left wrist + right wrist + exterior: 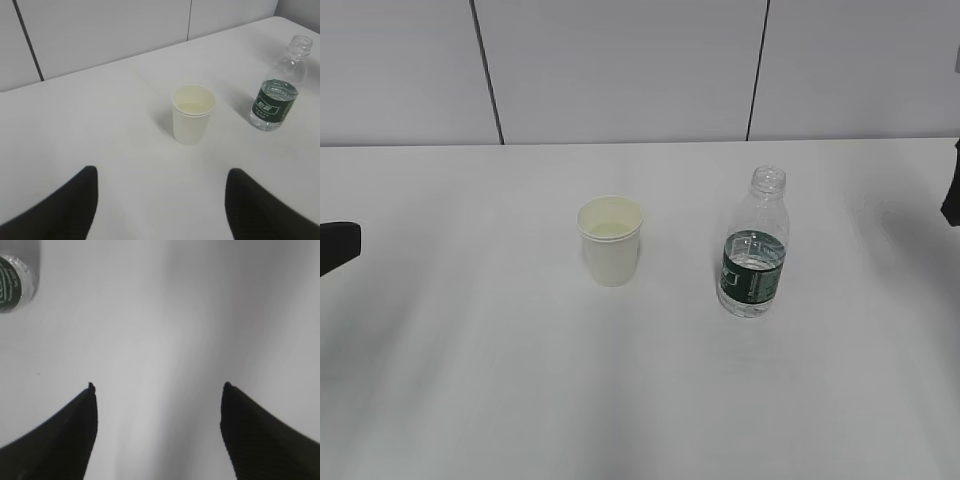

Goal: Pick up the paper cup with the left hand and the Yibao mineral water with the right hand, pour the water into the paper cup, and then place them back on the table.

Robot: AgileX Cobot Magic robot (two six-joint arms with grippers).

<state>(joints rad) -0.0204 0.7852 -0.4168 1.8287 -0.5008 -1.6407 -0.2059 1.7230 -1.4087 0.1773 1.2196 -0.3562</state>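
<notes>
Two grippers, both spread wide and empty. Left hand (pixel 159 205): black fingers (pixel 60 210) parted at the bottom of the left wrist view, bare table (pixel 100 125) between them, nothing touched, nothing held; paper cup (pixel 193 114) well ahead of the tips and apart from them. Right hand (pixel 157 432): fingers (pixel 262 440) likewise splayed in the right wrist view, only white tabletop in the gap, no contact with anything; green-banded bottom of the Yibao mineral water (pixel 14 282) cut off at the upper left corner of that view, far from either tip. In the exterior view, just a dark sliver of arm at each edge, left (pixel 338 243) and right (pixel 951 195), both well clear of the objects. One paper cup (pixel 610 240), upright near table centre, cream inside, a pale layer at the bottom, possibly liquid, cannot tell for certain. One bottle (pixel 754 258), upright to the right of the cup, uncapped, water level at about the top of the label. Cup and bottle near each other, not touching. One table (pixel 470 400), white and matte.
</notes>
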